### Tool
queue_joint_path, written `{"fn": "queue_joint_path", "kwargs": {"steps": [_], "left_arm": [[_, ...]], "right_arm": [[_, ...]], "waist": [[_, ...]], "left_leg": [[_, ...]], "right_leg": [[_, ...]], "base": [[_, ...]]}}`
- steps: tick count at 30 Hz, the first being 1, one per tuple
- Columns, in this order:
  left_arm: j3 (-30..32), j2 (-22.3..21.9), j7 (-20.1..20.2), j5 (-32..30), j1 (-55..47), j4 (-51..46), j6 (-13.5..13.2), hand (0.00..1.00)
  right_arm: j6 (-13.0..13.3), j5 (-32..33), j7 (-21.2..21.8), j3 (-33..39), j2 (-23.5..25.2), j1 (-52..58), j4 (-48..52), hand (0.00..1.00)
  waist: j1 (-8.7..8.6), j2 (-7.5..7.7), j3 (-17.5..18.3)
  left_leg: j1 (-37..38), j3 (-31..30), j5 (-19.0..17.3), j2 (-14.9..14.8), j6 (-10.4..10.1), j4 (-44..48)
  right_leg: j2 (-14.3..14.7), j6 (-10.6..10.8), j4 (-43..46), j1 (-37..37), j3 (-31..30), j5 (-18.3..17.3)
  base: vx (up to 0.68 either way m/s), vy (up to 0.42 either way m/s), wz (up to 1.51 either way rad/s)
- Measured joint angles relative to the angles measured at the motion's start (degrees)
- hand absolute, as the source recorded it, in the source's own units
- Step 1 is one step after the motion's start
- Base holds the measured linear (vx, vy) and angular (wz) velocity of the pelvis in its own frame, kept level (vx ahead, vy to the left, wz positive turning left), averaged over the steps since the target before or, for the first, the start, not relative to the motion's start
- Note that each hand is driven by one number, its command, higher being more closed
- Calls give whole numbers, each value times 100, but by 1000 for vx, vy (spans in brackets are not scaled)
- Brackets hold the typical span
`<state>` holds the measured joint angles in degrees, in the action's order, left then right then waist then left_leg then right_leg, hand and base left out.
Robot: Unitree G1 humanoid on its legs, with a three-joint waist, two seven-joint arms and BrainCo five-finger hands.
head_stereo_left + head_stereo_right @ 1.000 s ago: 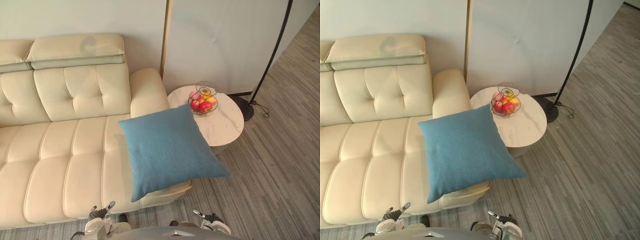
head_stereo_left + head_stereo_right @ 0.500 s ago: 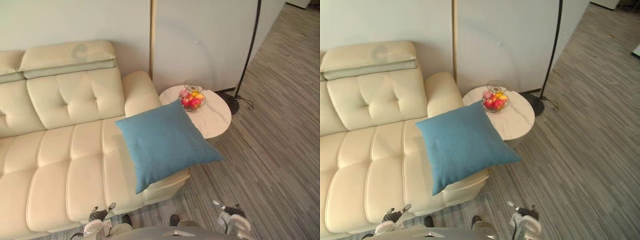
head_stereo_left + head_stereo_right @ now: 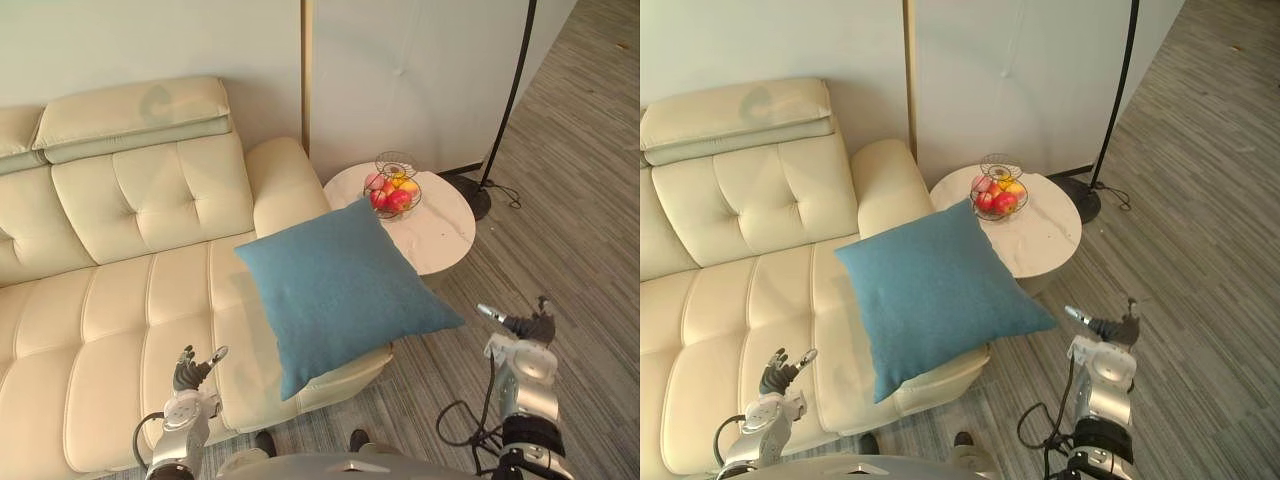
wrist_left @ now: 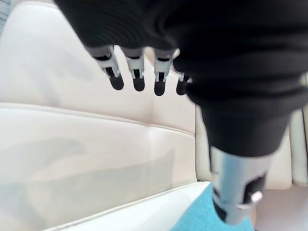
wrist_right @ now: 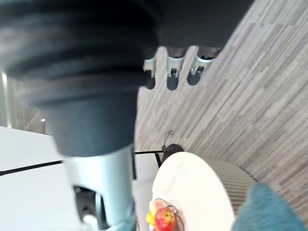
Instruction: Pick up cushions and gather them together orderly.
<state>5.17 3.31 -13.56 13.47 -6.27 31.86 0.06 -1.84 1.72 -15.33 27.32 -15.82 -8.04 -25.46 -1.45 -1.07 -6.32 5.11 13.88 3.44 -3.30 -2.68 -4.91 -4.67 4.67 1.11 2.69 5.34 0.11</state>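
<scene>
One blue square cushion (image 3: pixel 340 287) lies on the right end of the cream leather sofa (image 3: pixel 110 310), its corner hanging past the seat's front edge and toward the side table. My left hand (image 3: pixel 188 378) is raised over the sofa's front edge, left of the cushion, fingers relaxed and holding nothing. My right hand (image 3: pixel 523 333) hovers over the floor to the cushion's right, fingers spread, also holding nothing. A corner of the cushion (image 4: pixel 211 216) appears past my left thumb, and another corner (image 5: pixel 269 209) in the right wrist view.
A round white side table (image 3: pixel 440 225) stands beside the sofa's arm, carrying a wire basket of fruit (image 3: pixel 395 190). A black floor lamp's base (image 3: pixel 475 200) sits behind the table by the wall. Grey plank floor (image 3: pixel 580 260) stretches to the right.
Both arms have risen into view: the left hand now over the sofa's front edge, the right hand up beside the cushion's right corner. The camera has shifted a little; the cushion lies as before.
</scene>
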Motion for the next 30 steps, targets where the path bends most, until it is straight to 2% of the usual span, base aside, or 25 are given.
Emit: {"fn": "queue_joint_path", "kwargs": {"steps": [2,6,12,17,23,29,30], "left_arm": [[-235,-2,2,55,7,-148,-9,0],[-636,-5,6,149,145,-229,-19,0],[-1225,-67,11,143,329,-438,-18,0],[-1790,-172,12,139,796,-527,-17,0],[-2241,-247,21,96,1549,-554,-15,0],[-2399,-306,-9,97,2370,-483,-7,0],[-2416,-316,-38,97,2595,-382,-4,0]], "right_arm": [[3,3,21,-472,-241,-227,0,0],[13,3,64,-960,-471,-603,-9,0],[34,4,253,-1508,-512,-1186,-172,0],[4,8,268,-1866,-504,-1717,-632,0],[-89,10,277,-2273,-546,-2431,-1256,0],[-80,16,218,-2273,-617,-2967,-1625,0],[-81,18,217,-2277,-613,-3063,-1665,100]], "waist": [[1,-1,0],[-15,-7,-2],[8,-49,-76],[-4,-216,-338],[-62,-260,-719],[-72,-327,-1022],[-92,-347,-1121]], "left_leg": [[-22,-48,7,19,8,-2],[-271,-254,106,50,53,-5],[-823,-502,311,111,117,-4],[-1299,-623,464,181,173,-3],[-1714,-608,658,161,162,32],[-2101,-607,770,106,122,-1],[-2115,-602,784,100,112,-2]], "right_leg": [[-5,3,-8,-4,33,-2],[-43,9,-23,-162,213,-7],[-116,25,-81,-500,491,129],[-185,27,-89,-890,629,236],[-211,-8,140,-1425,555,352],[-185,-72,253,-1871,519,452],[-182,-99,260,-1894,505,465]], "base": [[-27,2,9],[-71,4,25],[-53,23,27],[-40,44,13],[-22,21,-2],[-78,-13,-3],[-54,-17,-6]]}}
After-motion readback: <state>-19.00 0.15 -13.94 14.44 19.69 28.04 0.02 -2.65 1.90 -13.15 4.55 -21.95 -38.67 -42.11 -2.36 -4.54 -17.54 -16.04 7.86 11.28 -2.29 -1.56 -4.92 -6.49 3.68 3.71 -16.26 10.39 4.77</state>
